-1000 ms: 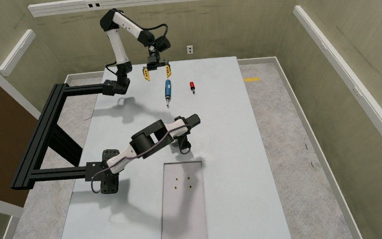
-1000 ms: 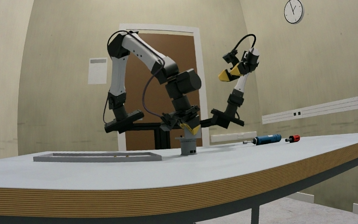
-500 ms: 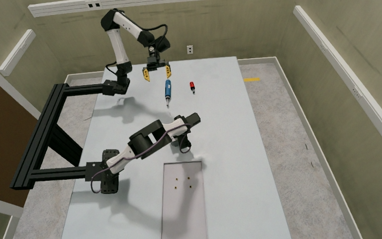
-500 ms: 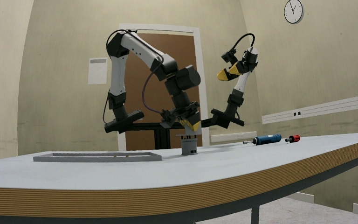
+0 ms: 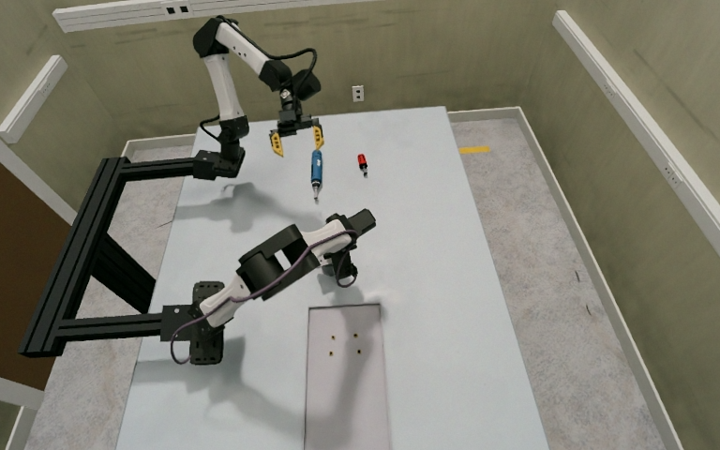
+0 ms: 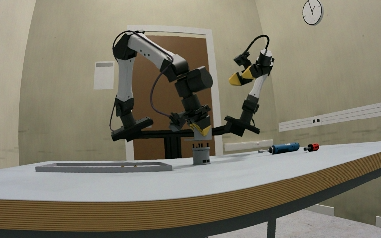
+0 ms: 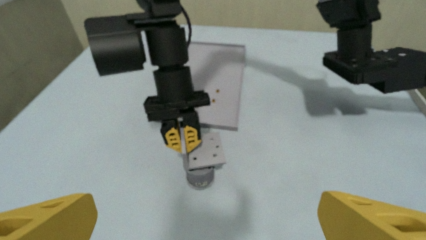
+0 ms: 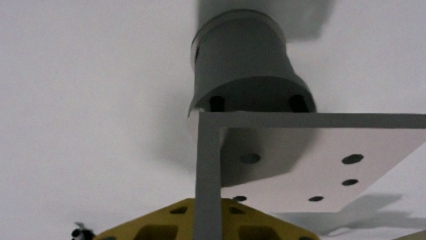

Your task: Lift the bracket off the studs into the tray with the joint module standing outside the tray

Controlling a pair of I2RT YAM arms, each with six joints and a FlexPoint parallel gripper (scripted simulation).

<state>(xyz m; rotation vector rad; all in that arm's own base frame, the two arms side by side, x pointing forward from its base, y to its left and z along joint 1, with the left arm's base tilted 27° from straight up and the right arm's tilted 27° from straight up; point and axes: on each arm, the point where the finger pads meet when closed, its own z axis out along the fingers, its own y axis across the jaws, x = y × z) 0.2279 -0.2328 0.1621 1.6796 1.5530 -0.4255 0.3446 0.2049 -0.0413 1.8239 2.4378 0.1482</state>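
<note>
My right gripper point(image 6: 201, 131) point(image 7: 186, 150) is shut on the upright wall of the grey bracket point(image 6: 207, 137) point(image 7: 207, 151) point(image 8: 327, 144). The bracket's holed plate hangs level, just above the black studs and clear of them. The grey round joint module point(image 6: 201, 156) point(image 7: 200, 178) point(image 8: 240, 55) stands upright on the table beneath, outside the tray point(image 5: 324, 401) point(image 6: 103, 169) point(image 7: 225, 60), near its short end. In the top view the right arm hides bracket and module. My left gripper point(image 5: 298, 149) point(image 6: 237, 77) point(image 7: 207, 202) is wide open and empty, high over the table's far end.
A blue screwdriver point(image 5: 316, 165) point(image 6: 286, 147) and a short red driver point(image 5: 362, 160) point(image 6: 313, 147) lie on the table near the left arm. Several small brass-coloured spots show on the tray floor. The tray wall is low.
</note>
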